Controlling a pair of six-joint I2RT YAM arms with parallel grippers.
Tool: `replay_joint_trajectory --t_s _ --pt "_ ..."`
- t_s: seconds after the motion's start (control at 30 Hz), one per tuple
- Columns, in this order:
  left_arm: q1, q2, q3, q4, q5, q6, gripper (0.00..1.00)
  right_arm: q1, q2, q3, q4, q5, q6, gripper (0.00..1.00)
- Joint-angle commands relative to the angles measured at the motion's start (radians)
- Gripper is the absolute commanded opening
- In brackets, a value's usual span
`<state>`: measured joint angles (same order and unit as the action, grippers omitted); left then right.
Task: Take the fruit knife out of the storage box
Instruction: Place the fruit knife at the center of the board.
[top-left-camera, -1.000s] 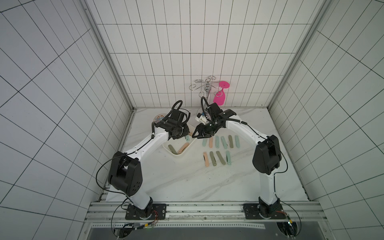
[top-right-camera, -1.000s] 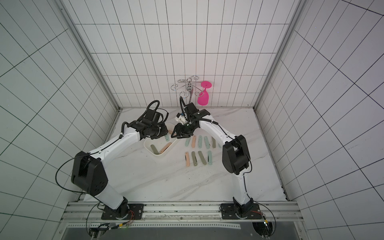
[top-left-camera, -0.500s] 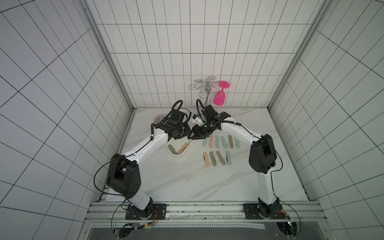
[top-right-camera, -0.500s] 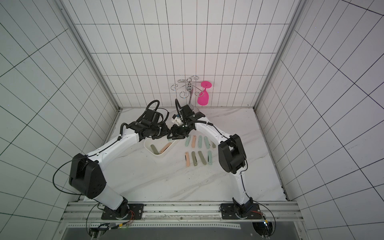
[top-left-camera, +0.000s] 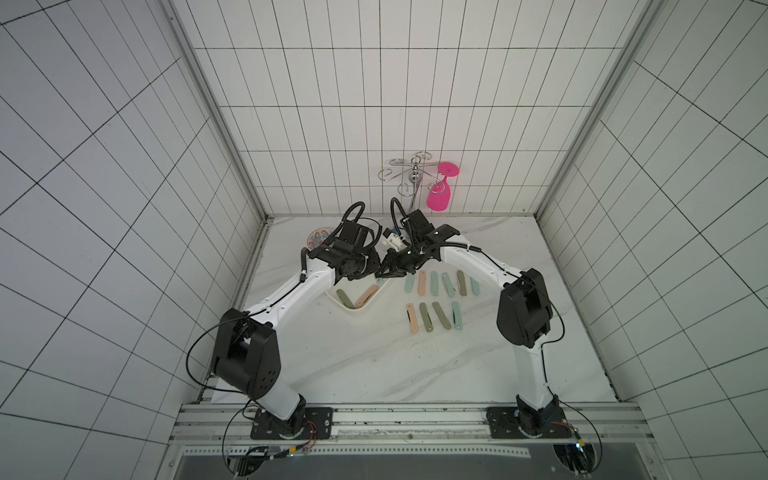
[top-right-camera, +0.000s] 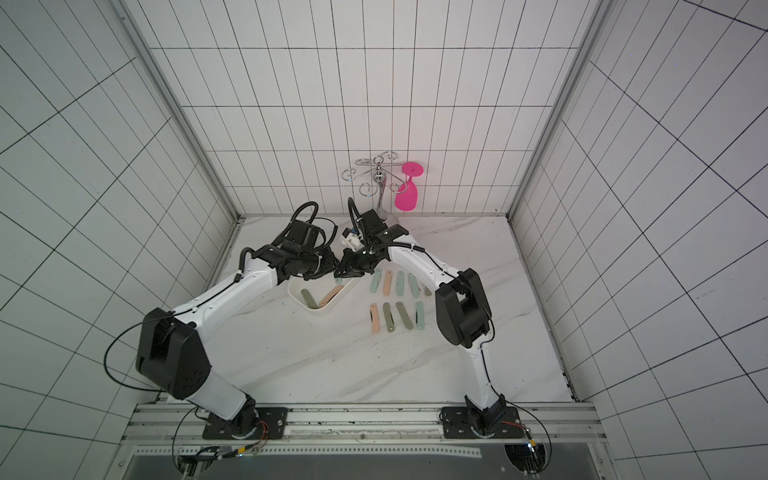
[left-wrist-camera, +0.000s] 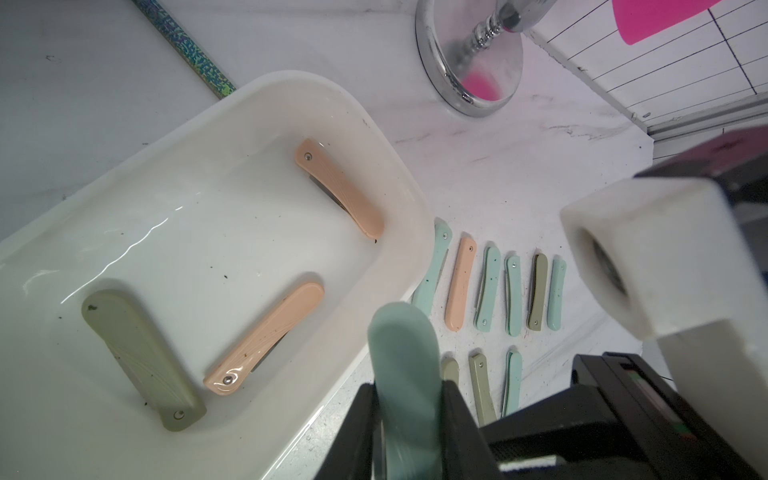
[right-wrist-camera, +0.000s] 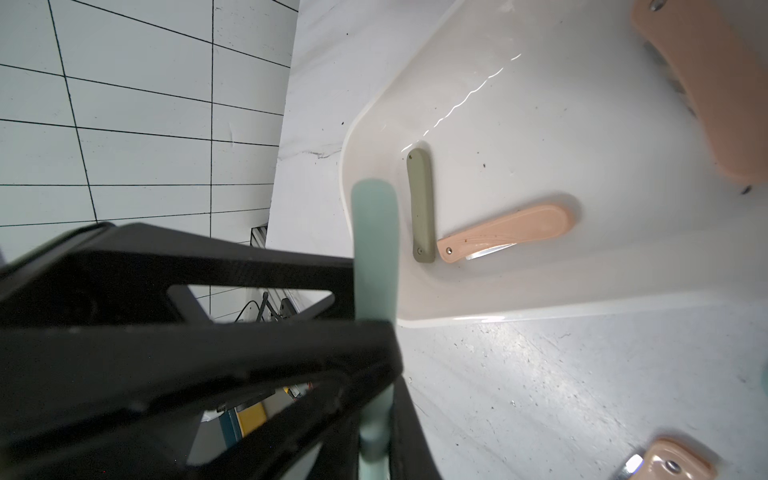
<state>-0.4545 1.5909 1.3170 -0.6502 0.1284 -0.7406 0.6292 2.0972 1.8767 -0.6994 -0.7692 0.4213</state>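
A teal fruit knife (left-wrist-camera: 405, 357) hangs above the right edge of the white storage box (left-wrist-camera: 415, 199). My left gripper (left-wrist-camera: 409, 399) is shut on it. My right gripper (right-wrist-camera: 374, 440) is shut on the same teal fruit knife (right-wrist-camera: 374, 232), with the left gripper's black fingers (right-wrist-camera: 208, 357) crossing just in front. In both top views the two grippers meet over the storage box (top-left-camera: 353, 309) (top-right-camera: 316, 311). An olive knife (left-wrist-camera: 137, 357) and two peach knives (left-wrist-camera: 266, 336) (left-wrist-camera: 338, 191) lie folded in the box.
Two rows of folded knives (top-left-camera: 440, 284) (top-left-camera: 434, 318) lie on the marble top right of the box. A chrome rack holding a pink glass (top-left-camera: 440, 195) stands at the back wall. A small patterned bowl (top-left-camera: 320, 239) sits at the back left.
My right gripper has moved left to the left gripper and closed on the teal knife. The left gripper has stayed shut on it.
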Motion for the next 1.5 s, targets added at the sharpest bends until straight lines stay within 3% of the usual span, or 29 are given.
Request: replay_joint_trajectory --t_s 0.0,0.33,0.57,1.0,1.47 --pt "-0.006 -0.04 -0.01 0.032 0.021 0.021 0.23 0.009 -0.013 -0.008 0.017 0.017 -0.019 0.0" --pt "0.026 -0.134 -0.076 0.081 -0.012 0.117 0.52 -0.028 -0.112 -0.06 -0.052 0.046 -0.07 0.0" --pt "0.048 -0.219 -0.126 0.095 -0.078 0.193 0.64 -0.1 -0.195 -0.161 -0.128 0.076 -0.098 0.0" --pt "0.074 -0.254 -0.195 0.137 -0.003 0.239 0.64 -0.373 -0.399 -0.56 -0.248 0.181 -0.166 0.0" --pt "0.088 -0.184 -0.174 0.146 0.097 0.242 0.62 -0.446 -0.352 -0.725 -0.274 0.473 -0.151 0.0"
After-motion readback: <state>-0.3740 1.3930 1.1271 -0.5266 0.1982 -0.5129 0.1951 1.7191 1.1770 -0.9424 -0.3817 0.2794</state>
